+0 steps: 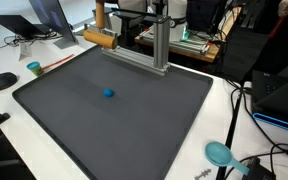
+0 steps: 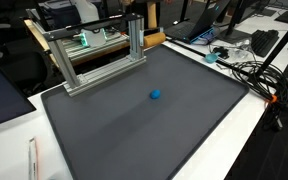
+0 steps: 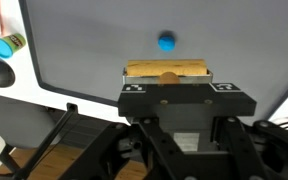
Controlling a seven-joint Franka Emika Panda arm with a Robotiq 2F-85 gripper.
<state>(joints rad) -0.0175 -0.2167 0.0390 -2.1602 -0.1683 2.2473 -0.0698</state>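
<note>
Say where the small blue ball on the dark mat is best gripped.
Probably across its widest middle, coming straight down from above: the blue ball is round and lies alone on the flat mat, so no side is favoured. The hand holds a wooden roller.

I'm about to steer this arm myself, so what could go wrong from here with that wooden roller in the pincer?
The pincer holds the wooden roller by its upright handle, the roller hanging below, so a bump could twist it loose.
The blue ball lies loose on the dark mat; a nudge could send it rolling off.
The metal frame stands close beside the roller; a careless swing might strike it.
</note>
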